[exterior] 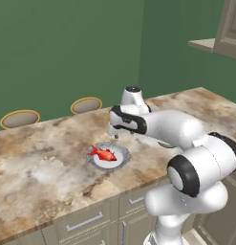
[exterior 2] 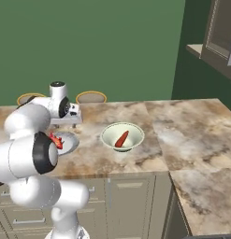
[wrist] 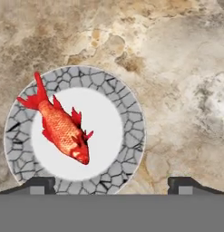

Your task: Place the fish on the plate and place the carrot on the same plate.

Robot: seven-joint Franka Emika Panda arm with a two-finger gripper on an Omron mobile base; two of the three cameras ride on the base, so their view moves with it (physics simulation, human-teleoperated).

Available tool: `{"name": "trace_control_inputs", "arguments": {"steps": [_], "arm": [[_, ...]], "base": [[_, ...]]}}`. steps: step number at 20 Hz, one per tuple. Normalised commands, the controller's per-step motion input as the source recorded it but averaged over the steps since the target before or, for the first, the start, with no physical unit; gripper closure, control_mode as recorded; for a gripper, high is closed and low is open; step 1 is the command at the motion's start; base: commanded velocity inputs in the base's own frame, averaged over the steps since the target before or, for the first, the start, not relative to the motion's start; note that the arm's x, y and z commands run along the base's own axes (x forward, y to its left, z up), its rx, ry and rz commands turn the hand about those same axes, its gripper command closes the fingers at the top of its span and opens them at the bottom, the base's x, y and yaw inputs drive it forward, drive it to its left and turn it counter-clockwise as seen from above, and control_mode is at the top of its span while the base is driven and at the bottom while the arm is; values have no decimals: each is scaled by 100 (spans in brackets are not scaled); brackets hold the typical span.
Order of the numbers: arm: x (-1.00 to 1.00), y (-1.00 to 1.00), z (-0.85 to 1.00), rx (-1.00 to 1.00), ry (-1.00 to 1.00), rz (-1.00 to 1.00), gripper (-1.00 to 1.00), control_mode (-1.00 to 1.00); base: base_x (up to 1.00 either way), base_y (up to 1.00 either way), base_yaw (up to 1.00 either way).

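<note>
On the left of the marbled tan stone counter (exterior: 38, 162), small round grey-white plate (exterior: 108, 156) with a cracked, ridged rim, bearing the bright red-orange finned fish (exterior: 103, 153) inside its pale well. Just right of and above the plate, the white arm's two-finger gripper (wrist: 111, 183), released, dark fingertips spread wide with nothing between them. Further right, deep cream bowl (exterior 2: 122, 136) holding the small reddish-orange tapered carrot (exterior 2: 121, 139), well apart from the plate. At the far edge, two round gold-rimmed stool seats (exterior: 20, 118).
</note>
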Motion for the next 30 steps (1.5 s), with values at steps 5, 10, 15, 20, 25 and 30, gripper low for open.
{"name": "trace_control_inputs", "arguments": {"steps": [5, 10, 15, 20, 25, 30], "arm": [[0, -100, 55, 0, 3, -57, -100, -100], [0, -100, 16, 3, 7, -61, -100, -100], [10, -100, 0, 4, 7, -44, -100, -100], [9, -100, 0, 6, 5, -24, -100, -100], [6, -47, -1, 4, -1, 1, -100, -100], [1, -17, -19, 0, 0, 29, -100, -100]], "base": [[0, 0, 0], [0, 0, 0], [0, 0, 0], [0, 0, 0], [0, 0, 0], [0, 0, 0]]}}
